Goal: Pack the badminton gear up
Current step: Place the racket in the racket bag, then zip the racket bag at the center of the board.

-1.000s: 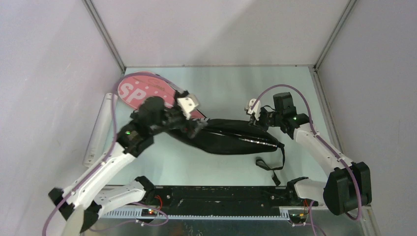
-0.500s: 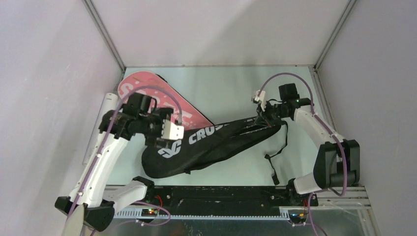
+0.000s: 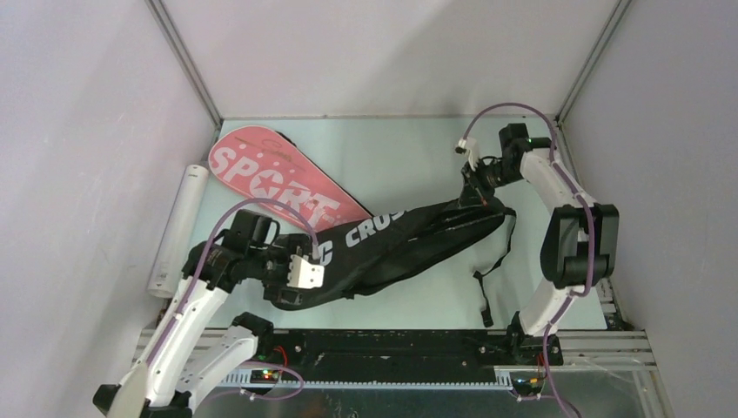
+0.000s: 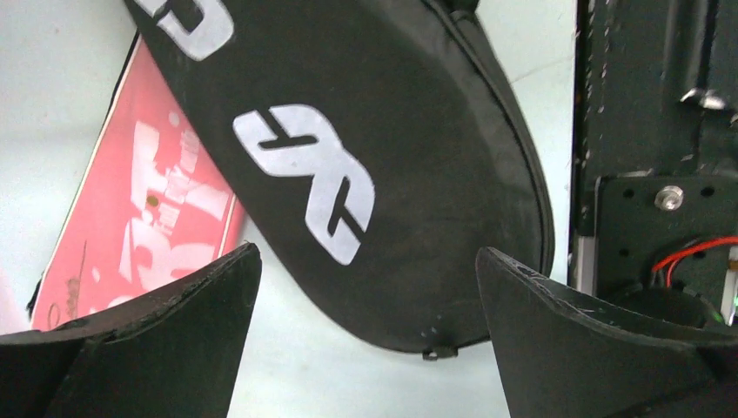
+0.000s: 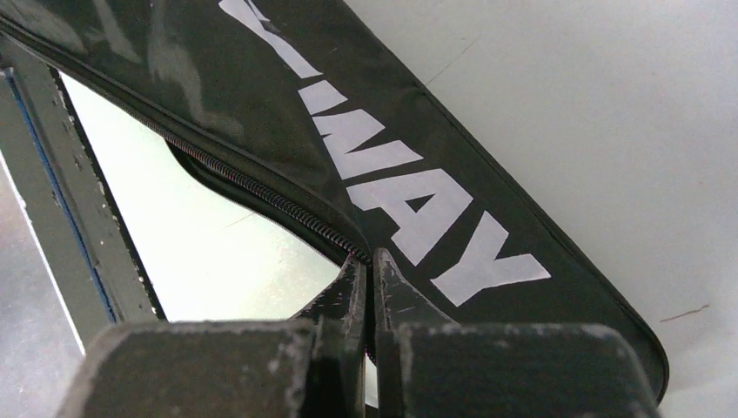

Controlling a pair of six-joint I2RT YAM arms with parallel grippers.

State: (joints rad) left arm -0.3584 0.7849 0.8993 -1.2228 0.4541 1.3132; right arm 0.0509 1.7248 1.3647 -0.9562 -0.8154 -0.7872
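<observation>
Right pincer: fingers pressed together, pinching the zip edge of the black CROSSWAY bag at its narrow end. In the wrist view the zip teeth run from the fingertips toward 10 o'clock, and pale table shows under that edge. In the top view this pincer sits at 2 o'clock on the table, near the far right corner. The right side wall is just beyond the forearm, so there is little room toward 3 o'clock.

Left pincer: fingers spread wide with nothing between them, hanging over the rounded wide end of the black bag with its logo. Top view puts it at 7 o'clock, close to the black base rail; the bag's rim lies just beside that rail.

The black CROSSWAY bag stretches diagonally from 7 to 2 o'clock between the two pincers. Its strap trails loose toward 5 o'clock.

The pink SPORT bag lies flat at 10 o'clock, and the black bag overlaps its near corner. A translucent white tube lies along the left edge at 9 o'clock, apart from both bags.

Bare table is at 12 o'clock and at 4 to 5 o'clock.
</observation>
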